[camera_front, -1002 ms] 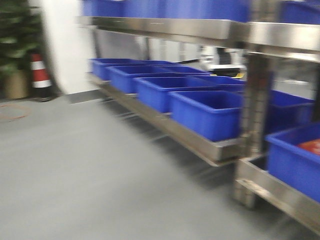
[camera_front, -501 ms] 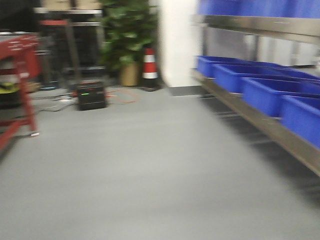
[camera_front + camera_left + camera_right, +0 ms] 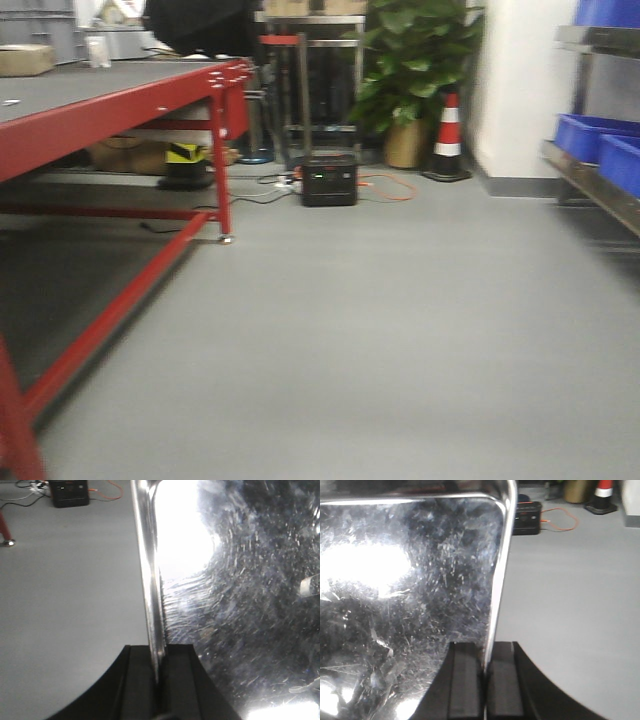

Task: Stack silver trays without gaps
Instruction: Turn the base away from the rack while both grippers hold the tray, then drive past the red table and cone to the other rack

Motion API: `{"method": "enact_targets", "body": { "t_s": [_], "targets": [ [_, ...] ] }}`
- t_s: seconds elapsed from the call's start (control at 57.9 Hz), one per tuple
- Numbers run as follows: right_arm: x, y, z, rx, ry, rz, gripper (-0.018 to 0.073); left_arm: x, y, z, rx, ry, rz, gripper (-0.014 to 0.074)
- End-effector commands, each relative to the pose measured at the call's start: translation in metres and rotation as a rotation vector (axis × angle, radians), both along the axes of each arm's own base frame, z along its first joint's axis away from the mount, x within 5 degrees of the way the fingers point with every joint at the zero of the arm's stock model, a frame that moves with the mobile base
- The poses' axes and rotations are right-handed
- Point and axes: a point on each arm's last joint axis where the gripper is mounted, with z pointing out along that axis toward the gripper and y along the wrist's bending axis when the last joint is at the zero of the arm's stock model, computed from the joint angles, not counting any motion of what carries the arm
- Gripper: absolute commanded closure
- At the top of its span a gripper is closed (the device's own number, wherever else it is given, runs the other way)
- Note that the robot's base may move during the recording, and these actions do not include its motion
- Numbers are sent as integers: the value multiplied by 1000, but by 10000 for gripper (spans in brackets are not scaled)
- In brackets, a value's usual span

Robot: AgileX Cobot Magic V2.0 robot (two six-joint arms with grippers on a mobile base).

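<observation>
**Tray held at both rims, in transit over open floor**

The left gripper (image 3: 159,680) is clamping the thin upturned rim of a silver tray (image 3: 240,605), with one black finger (image 3: 137,680) pressing on the outer side and the other on the inner side. The tray's scratched, glaring face is spreading out to the right of that grip. The black box (image 3: 70,492) on the floor is sitting well apart from the gripper, up and to the left in the wrist view, with bare grey floor (image 3: 65,595) lying between.

The right gripper (image 3: 485,680) is likewise pinching a tray rim between its closed fingers, with the tray face extending to its left. The black box is showing beyond the tray's rounded corner, well apart from the grip. Whether both wrist views are showing one and the same tray cannot be confirmed.

In the front view, a red table (image 3: 120,100) is standing left of the black box. An orange cable (image 3: 390,188) is trailing just right of the box. A potted plant (image 3: 415,60) and a traffic cone (image 3: 449,140) are standing behind and right of it. Blue bins (image 3: 600,140) are resting on a steel rack (image 3: 590,195) far right of the box
</observation>
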Motion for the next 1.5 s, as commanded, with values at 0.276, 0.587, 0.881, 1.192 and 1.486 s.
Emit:
{"method": "enact_targets", "body": {
  "t_s": [0.276, 0.587, 0.881, 1.192, 1.486],
  "targets": [
    [-2, 4, 10, 13, -62, 20, 640, -8, -5, 15, -68, -60, -41, 614],
    [-2, 4, 10, 13, -62, 20, 640, -8, -5, 15, -68, -60, -41, 614],
    [-2, 4, 10, 14, -64, 19, 640, -8, -5, 15, -68, -60, -41, 614],
    [-2, 4, 10, 14, -64, 19, 640, -8, -5, 15, -68, -60, -41, 614],
    [-2, 4, 10, 14, -66, 19, 640, -8, -5, 15, -68, -60, -41, 614]
  ]
}}
